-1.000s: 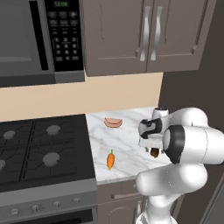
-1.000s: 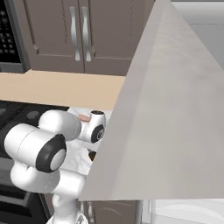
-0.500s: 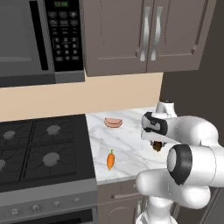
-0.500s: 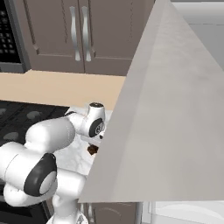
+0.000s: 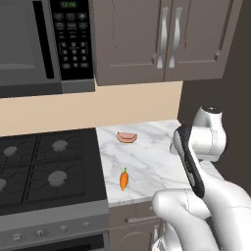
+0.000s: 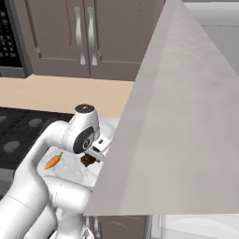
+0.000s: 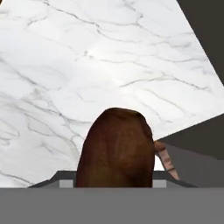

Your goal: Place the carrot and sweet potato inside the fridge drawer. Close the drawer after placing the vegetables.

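Jaws clenched on the sweet potato (image 7: 116, 148), lower centre of the hand view, above the worktop (image 7: 87, 65). Carrot (image 5: 124, 180) awaits. Transfer step; next, carry to fridge drawer.

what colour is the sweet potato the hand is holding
Dark brown with a rough, mottled skin. The sweet potato shows best in the hand view.
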{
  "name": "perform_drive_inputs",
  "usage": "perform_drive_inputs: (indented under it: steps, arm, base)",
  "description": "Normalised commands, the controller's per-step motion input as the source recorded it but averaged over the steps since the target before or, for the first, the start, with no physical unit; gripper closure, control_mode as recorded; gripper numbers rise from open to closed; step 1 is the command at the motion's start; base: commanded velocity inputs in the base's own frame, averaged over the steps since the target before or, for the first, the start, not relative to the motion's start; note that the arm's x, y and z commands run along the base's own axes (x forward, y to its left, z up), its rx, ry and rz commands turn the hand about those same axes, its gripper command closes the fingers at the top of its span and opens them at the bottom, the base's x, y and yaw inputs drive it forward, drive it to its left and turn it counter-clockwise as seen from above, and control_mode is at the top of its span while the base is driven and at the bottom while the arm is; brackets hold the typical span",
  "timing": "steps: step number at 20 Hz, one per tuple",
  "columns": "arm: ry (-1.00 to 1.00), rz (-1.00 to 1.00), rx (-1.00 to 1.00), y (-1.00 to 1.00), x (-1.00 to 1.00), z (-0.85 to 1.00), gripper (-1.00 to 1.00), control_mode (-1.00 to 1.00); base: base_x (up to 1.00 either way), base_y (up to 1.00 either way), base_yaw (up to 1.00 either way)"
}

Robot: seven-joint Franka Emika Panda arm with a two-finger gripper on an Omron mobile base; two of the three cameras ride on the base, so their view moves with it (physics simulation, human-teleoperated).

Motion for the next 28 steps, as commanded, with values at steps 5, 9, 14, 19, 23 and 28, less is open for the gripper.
perform_drive_inputs:
  steps: [5, 9, 14, 19, 23, 28]
  arm:
    - [-0.08, -0.05, -0.02, 0.16, -0.91, 0.97, 1.00, -1.00]
    - [-0.01, -0.03, -0.07, 0.69, -0.40, 0.56, 1.00, -1.00]
    - [0.00, 0.00, -0.04, 0.31, 0.07, 0.07, 1.00, -1.00]
    - [-0.02, 0.00, 0.00, 0.00, -0.07, -0.03, 1.00, -1.00]
    - [0.00, 0.00, 0.00, 0.00, 0.00, 0.00, 1.00, 1.00]
    - [0.00, 0.00, 0.00, 0.00, 0.00, 0.00, 1.00, 1.00]
  base:
    - [0.00, 0.00, 0.00]
    - [0.00, 0.00, 0.00]
    - [0.00, 0.00, 0.00]
    - [0.00, 0.00, 0.00]
    - [-0.96, 0.33, -0.01]
    - [-1.00, 0.97, -0.11]
